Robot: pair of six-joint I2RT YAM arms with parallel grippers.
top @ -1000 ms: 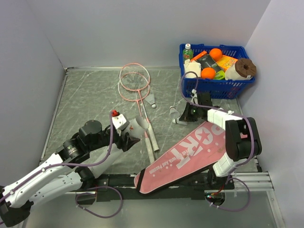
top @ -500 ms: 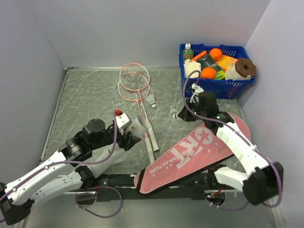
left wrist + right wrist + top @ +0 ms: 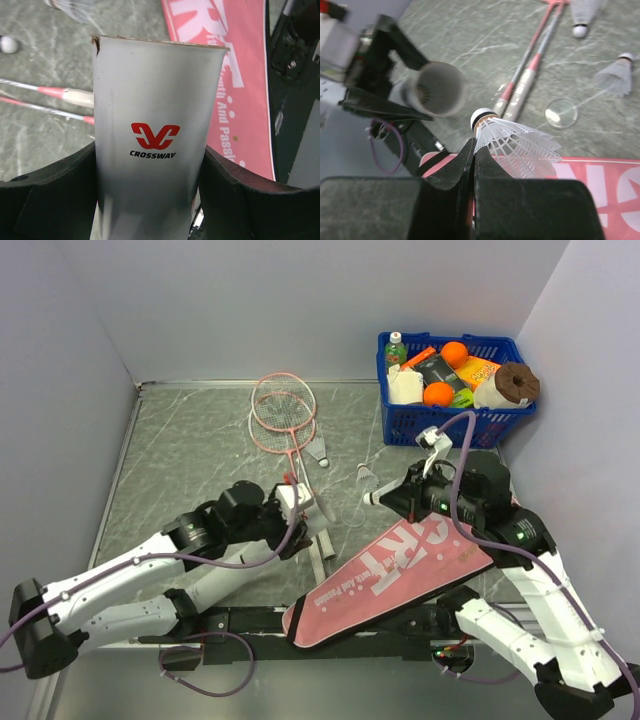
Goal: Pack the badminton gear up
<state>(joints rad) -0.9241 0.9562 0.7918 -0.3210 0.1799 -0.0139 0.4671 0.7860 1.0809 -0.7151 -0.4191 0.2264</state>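
My left gripper (image 3: 152,200) is shut on a white tube (image 3: 155,100) marked CROSSWAY, held above the table with its open mouth (image 3: 438,89) facing the right arm. In the top view the tube (image 3: 300,506) is just left of the pink bag (image 3: 420,560). My right gripper (image 3: 475,145) is shut on the skirt edge of a white shuttlecock (image 3: 517,142), its cork pointing at the tube mouth, a short gap away. Two pink rackets (image 3: 283,410) lie crossed on the table, handles (image 3: 520,92) near the tube. Two more shuttlecocks (image 3: 581,15) (image 3: 615,77) lie on the table.
A blue basket (image 3: 455,426) of groceries stands at the back right. A clear round lid (image 3: 561,112) lies on the table by the racket handles. The bag's near end hangs over the table's front edge, next to the arm bases.
My right arm has lifted a shuttlecock. My left arm has moved the tube right and turned its mouth toward the right gripper.
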